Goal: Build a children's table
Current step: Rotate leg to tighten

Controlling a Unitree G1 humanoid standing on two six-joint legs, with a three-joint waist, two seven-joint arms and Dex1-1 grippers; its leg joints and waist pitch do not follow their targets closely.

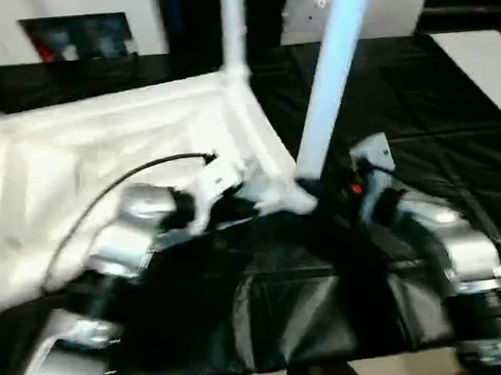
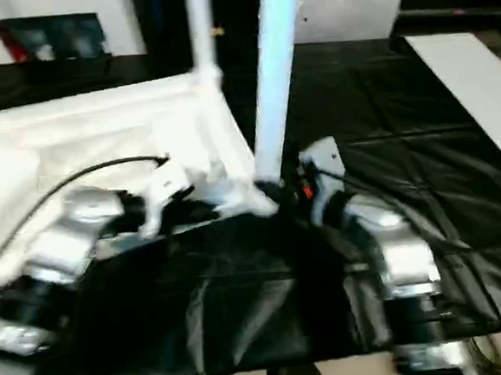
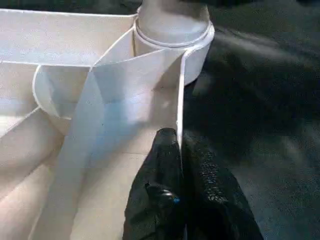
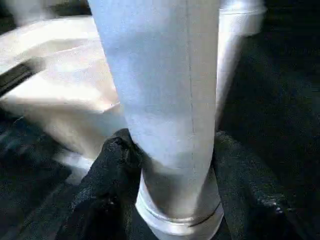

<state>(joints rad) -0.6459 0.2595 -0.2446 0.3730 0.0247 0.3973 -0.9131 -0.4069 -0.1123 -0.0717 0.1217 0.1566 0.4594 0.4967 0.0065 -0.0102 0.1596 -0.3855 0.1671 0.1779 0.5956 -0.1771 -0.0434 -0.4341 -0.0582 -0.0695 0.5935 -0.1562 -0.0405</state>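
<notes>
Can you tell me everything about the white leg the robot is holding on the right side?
The leg is a long, smooth white tube that looks like plastic, with a ringed collar at its base. It stands nearly upright, tilted a little, with its top running out of view. The right gripper clasps it just above the collar, one black finger on each side. Its base sits at the near corner of the upside-down tabletop.

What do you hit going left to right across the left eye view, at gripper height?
Left gripper pinching the upturned table top's rim → white leg standing at the near corner socket → right gripper at that leg's base.
</notes>
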